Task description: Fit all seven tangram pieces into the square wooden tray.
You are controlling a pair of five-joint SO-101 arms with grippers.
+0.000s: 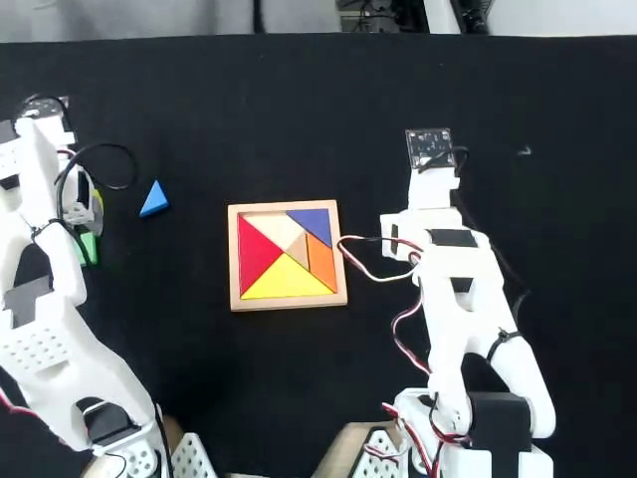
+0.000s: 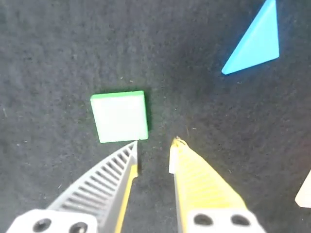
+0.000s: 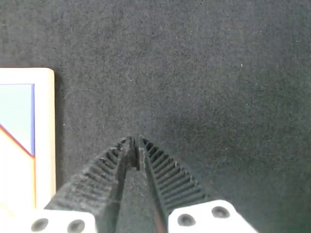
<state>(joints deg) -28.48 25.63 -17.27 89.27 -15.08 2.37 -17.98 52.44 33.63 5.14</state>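
Though half hidden from above, green square [image 2: 119,116] beside spread left pincer [image 2: 154,142]; right pincer [image 3: 135,141] pressed together.

Black table [image 1: 299,100]: wooden tray [image 1: 289,303], blue triangle [image 1: 153,199], green square [image 2: 119,116]

A black, felt-like cloth covers the table [image 1: 199,100] edge to edge, matte and evenly lit. Beyond its far edge runs a pale grey surface [image 1: 149,18] — wall or floor, hard to tell — with dark equipment [image 1: 398,12] against it.
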